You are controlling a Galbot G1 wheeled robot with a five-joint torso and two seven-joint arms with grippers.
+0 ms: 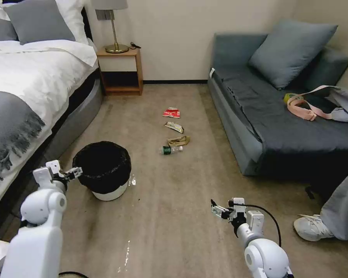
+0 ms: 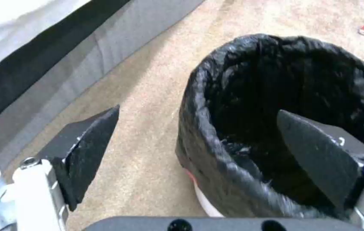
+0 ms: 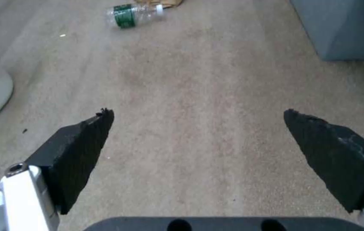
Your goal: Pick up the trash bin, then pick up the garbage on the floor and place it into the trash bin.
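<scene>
— Head view first: what is the biggest thing down there?

— That is the bed (image 1: 23,88) on the left, and the grey sofa (image 1: 282,116) on the right. Brown floor (image 1: 174,216) lies between them.

— Where is the trash bin?

— The trash bin (image 1: 104,170) stands on the floor near the bed. It is white with a black bag in it.

— And the robot's claws?

— The left gripper (image 1: 74,172) is at the bin's rim, on the bed side. Its fingers are spread wide. In the left wrist view one finger (image 2: 315,154) is inside the bin and the other is outside, with the rim between them. The right gripper (image 1: 216,208) hangs over bare floor, fingers wide apart, holding nothing.

— And the garbage?

— It lies in a row on the floor past the bin: a bottle (image 1: 171,149), a tan paper wad (image 1: 178,140), a yellow wrapper (image 1: 174,126), then a red snack packet (image 1: 171,112) farthest off.
</scene>
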